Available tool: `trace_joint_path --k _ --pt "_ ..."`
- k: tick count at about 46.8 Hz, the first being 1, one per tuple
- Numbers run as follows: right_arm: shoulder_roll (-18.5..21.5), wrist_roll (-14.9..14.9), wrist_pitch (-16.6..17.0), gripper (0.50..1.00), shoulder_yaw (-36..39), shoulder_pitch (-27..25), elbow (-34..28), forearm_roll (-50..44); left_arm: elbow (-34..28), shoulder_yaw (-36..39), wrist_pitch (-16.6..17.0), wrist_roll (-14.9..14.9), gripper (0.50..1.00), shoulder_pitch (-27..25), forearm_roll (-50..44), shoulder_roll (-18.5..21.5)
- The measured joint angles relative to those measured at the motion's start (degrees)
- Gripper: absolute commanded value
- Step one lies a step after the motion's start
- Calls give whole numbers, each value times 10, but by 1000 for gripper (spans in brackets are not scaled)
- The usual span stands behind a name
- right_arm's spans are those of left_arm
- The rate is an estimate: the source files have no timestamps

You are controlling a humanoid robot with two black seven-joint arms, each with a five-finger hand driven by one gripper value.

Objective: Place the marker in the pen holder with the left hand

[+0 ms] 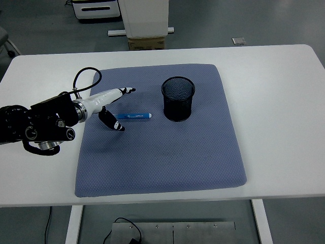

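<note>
Head view shows the marker (133, 116) lying flat on the blue mat (162, 162), just left of the mesh holder (178, 99) and not yet lifted. The left robot hand (110, 104) hangs over the marker's left end with its fingers spread, thumb low by the cap end and the others stretched out above, gripping nothing, so I'd call this the reach before the grasp. Next it needs to close on the barrel, lift it off the counter and carry it right over the holder's open rim.
</note>
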Motion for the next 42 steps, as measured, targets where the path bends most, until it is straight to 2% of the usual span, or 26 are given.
trace_joint_path --k 6,20,24,28,32,37,42 --pt "0 0 0 1000 0 0 0 0 4 0 8 0 1000 3 0 -1" --pt "0 0 0 1000 0 0 0 0 4 -6 4 0 997 3 -27 -5" --pt "0 0 0 1000 0 0 0 0 4 -6 2 0 912 3 -30 -10" --pt "0 0 0 1000 0 0 0 0 5 -6 1 0 874 3 -30 -12" --pt "0 0 0 1000 0 0 0 0 8 -6 1 0 868 3 -30 -13" --pt "0 0 0 1000 0 0 0 0 9 -5 1 0 824 3 -30 -17" --pt "0 0 0 1000 0 0 0 0 12 -5 -1 0 821 3 -30 -19"
